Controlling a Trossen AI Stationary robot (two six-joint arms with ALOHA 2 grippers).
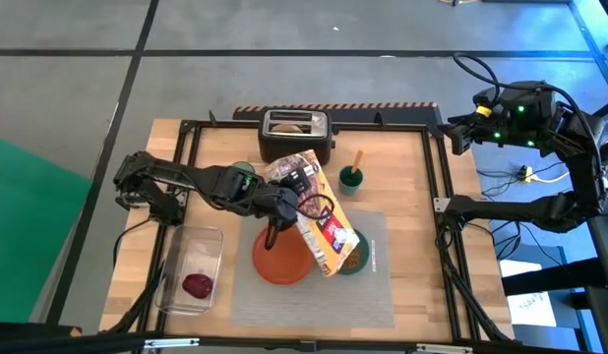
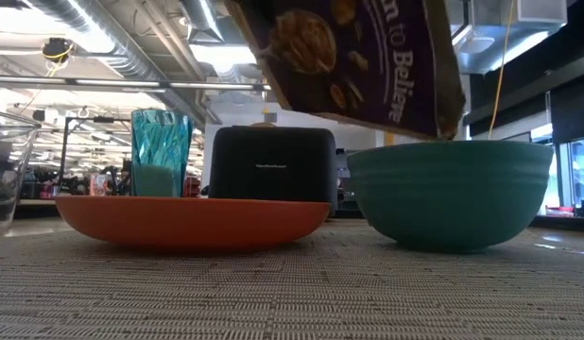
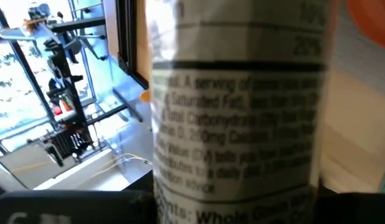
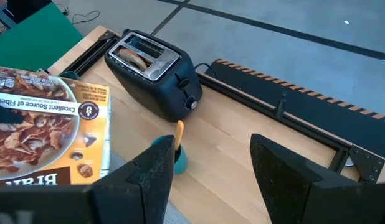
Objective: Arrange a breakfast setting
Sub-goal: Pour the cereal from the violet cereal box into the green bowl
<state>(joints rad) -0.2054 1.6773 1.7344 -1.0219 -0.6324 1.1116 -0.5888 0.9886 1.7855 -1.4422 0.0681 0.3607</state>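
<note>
My left gripper (image 1: 287, 204) is shut on the purple cereal box (image 1: 319, 211), which hangs tilted over the grey placemat (image 1: 373, 295). The box's lower end (image 2: 368, 66) is above the teal bowl (image 2: 453, 194), which rests on the mat beside the orange plate (image 1: 274, 264). The bluish tumbler (image 2: 162, 151) stands behind the plate. The orange-handled spoon (image 4: 179, 135) stands in a small teal cup (image 1: 351, 179). A bagel half (image 4: 139, 57) sits in the black toaster (image 1: 295, 131). The dark red fruit (image 1: 198, 285) lies in a clear container. My right gripper (image 1: 452, 133) is open, off the table's far right corner. My left gripper holds the cereal box near its upper end, coming at a slant from the table's left side. Its narrow printed side panel (image 3: 236, 143) faces the wrist camera and fills the space between the fingers. The box is lifted clear and tilted, its lower end over the bowl.
The clear container (image 1: 191, 270) lies at the near left, off the mat. The toaster stands at the table's far edge. A black frame rail (image 1: 437, 177) runs round the table top. Bare wood lies between the cup and the right rail.
</note>
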